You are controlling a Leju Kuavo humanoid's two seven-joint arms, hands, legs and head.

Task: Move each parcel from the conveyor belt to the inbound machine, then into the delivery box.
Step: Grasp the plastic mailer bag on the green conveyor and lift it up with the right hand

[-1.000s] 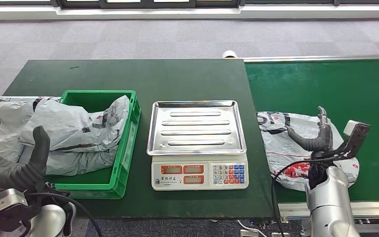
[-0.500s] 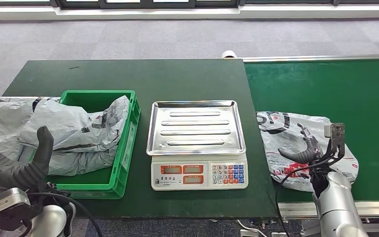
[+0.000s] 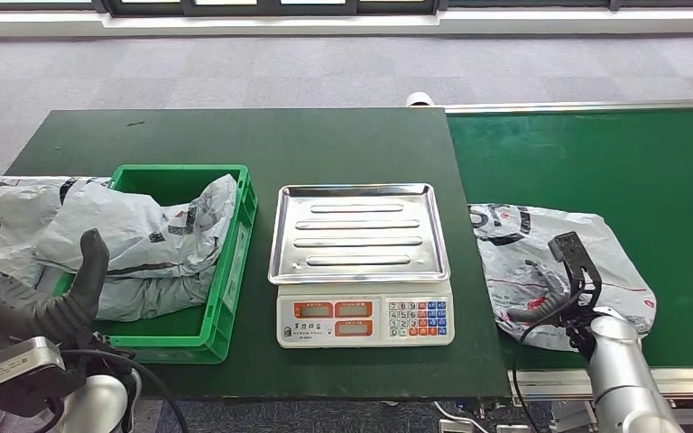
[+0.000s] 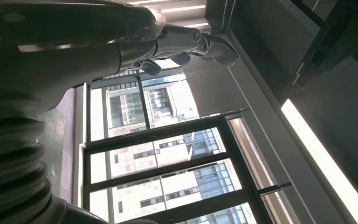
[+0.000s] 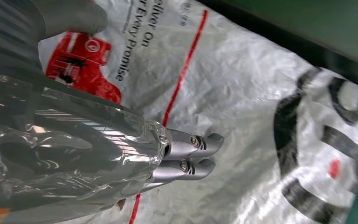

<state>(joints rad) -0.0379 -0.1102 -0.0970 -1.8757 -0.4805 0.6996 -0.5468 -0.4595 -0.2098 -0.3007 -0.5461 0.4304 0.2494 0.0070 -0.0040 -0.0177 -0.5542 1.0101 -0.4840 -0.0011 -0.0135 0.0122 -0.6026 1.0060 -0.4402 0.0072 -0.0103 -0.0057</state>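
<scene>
From the head view I see the right hand (image 3: 541,302) low over the white parcel (image 3: 523,253), which lies on the green conveyor belt (image 3: 614,162) at its end nearest the scale (image 3: 361,262). In the right wrist view the fingers (image 5: 191,142) reach out straight and close side by side above the parcel's plastic skin (image 5: 242,93), and they hold nothing; I cannot tell if they already touch the bag. The parcel has red print and black marks, and it lies flat with one edge just beside the dark green table (image 3: 253,135). The scale stands on this table with its steel tray bare, between the belt and the green delivery box (image 3: 230,271). Inside the box lies a grey parcel (image 3: 144,244), and part of it hangs over the box's far left rim. My left hand (image 3: 45,307) is raised at the near left corner, thumb up, beside the box. In the left wrist view its fingers (image 4: 186,42) are curled a little and hold nothing, with windows (image 4: 168,154) behind them.
</scene>
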